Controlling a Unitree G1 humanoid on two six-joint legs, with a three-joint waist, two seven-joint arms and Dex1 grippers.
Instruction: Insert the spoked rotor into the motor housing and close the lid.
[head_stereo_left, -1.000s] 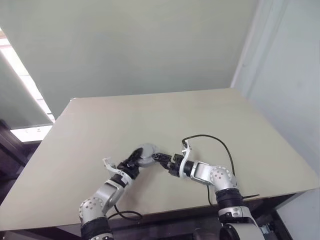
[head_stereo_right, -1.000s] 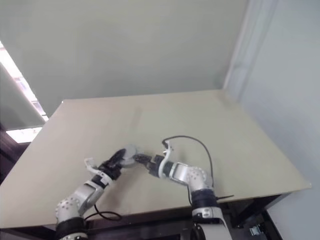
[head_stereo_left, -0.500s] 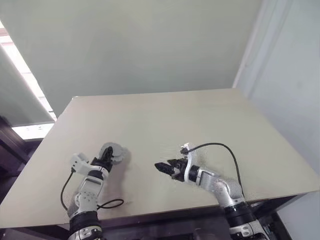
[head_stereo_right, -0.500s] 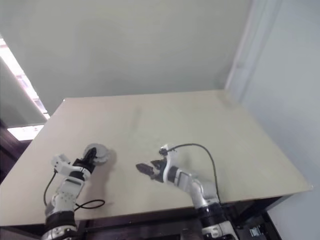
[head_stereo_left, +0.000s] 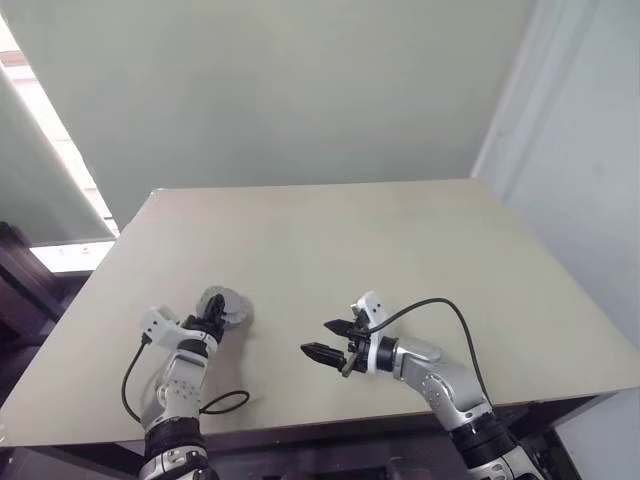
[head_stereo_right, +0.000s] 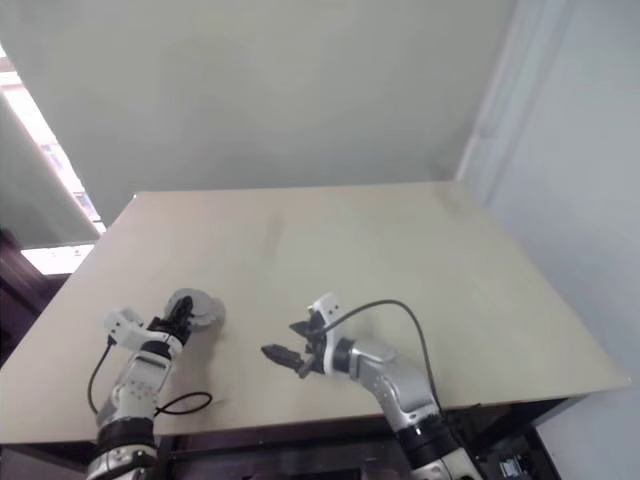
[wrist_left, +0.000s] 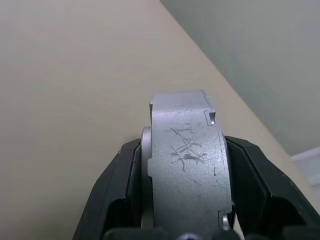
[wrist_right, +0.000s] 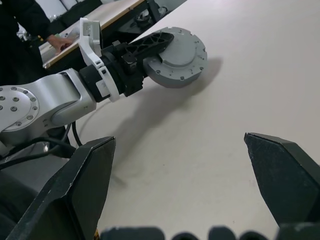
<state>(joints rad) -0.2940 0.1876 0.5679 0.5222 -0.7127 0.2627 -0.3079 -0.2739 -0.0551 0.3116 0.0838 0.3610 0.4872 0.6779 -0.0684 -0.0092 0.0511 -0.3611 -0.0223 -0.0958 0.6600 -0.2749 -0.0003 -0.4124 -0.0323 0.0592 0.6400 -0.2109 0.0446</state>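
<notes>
My left gripper (head_stereo_left: 213, 314) is shut on a thick grey round disc (head_stereo_left: 224, 302) with a notched rim, held just above the tabletop at the front left. In the left wrist view the disc (wrist_left: 187, 165) is edge-on, and a black finger (wrist_left: 117, 190) presses each flat side. Whether this piece is the lid, the motor housing or both together I cannot tell. The spoked rotor is hidden. My right gripper (head_stereo_left: 318, 338) hovers open and empty near the front middle, pointing left toward the disc (wrist_right: 180, 57) and well apart from it.
The beige table (head_stereo_left: 400, 250) has its front edge close below both arms. A black cable (head_stereo_left: 445, 310) loops off my right wrist, and another (head_stereo_left: 225, 404) lies by my left arm. A person's hand (wrist_right: 59, 43) rests on a farther table.
One second ago both grippers met at the disc in the front middle. My left gripper has carried it off to the left. My right gripper has drawn back and rolled, staying open.
</notes>
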